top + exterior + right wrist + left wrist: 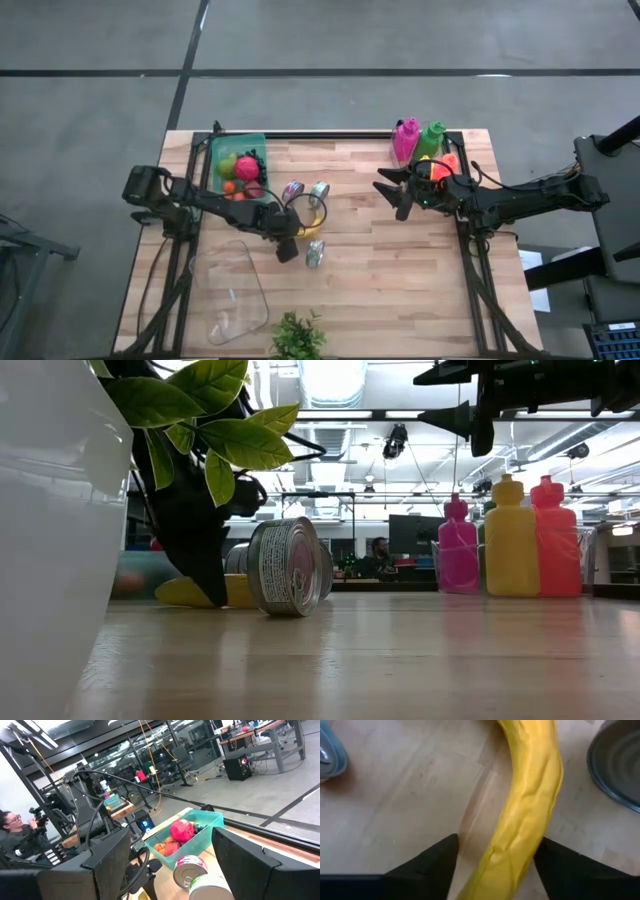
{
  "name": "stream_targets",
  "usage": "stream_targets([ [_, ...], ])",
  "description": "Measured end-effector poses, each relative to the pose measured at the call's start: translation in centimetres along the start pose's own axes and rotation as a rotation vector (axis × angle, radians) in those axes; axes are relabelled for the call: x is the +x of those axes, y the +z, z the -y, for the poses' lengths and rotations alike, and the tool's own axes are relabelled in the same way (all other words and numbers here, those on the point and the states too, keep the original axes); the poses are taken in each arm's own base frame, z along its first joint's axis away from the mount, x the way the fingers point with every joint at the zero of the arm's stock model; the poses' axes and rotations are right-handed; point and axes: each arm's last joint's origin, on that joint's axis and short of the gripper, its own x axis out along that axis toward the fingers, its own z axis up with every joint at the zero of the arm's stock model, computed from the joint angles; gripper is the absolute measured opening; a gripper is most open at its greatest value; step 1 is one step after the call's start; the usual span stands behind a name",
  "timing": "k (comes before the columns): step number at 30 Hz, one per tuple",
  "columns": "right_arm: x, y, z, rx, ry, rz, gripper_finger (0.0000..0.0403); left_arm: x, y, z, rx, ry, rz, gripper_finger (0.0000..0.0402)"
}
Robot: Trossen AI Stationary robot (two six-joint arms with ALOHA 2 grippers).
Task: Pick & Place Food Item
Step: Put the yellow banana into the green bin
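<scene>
A yellow banana [530, 810] lies on its side on the wooden table [400, 290], beside a tin can [315, 253]. My left gripper [497, 845] points steeply down over the banana's near end, open, with one dark finger on each side of it. In the low view it shows as a dark shape [195, 550] over the banana [215, 593]. A green bin [238, 168] of fruit stands at the far left. My right gripper [395, 195] hangs open and level above the table's right half, with nothing between its fingers. My left gripper straddles the banana across its length, coming from above. One finger [560, 865] lies right against the banana's side [537, 847]; whether it touches, I cannot tell. The other finger [435, 865] stands apart from it, with bare table between. The banana lies on the table.
Two more cans [293, 190] [320, 190] lie just beyond the banana. Four coloured bottles [420, 142] stand at the far right. A clear plastic container [235, 290] and a small plant [298, 335] are near the front edge. Bare wood spreads at the front right.
</scene>
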Motion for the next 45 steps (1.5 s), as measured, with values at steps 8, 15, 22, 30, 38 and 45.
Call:
stream_targets([
  [8,0.0,0.0,0.0,0.000,0.001,0.000,0.0276,0.0,0.1,-0.1,-0.006,0.008,0.007,0.0164],
  [15,0.0,0.0,0.0,0.000,0.000,0.000,0.0276,0.1,0.1,-0.2,-0.018,0.012,0.010,0.0106],
  [22,0.0,0.0,0.0,0.000,0.001,0.000,0.0276,0.1,0.2,-0.2,-0.019,0.011,0.011,0.0093],
  [30,0.0,0.0,0.0,0.000,0.000,0.000,0.0276,-0.1,0.2,-0.2,-0.023,0.005,0.017,0.0091],
  [38,0.0,0.0,0.0,0.000,0.000,0.000,0.0276,-3.3,1.0,0.0,-0.091,-0.053,0.107,0.0091],
  [45,0.0,0.0,0.0,0.000,0.000,0.000,0.0276,-7.4,1.3,-0.3,-0.186,-0.108,0.212,0.0090],
])
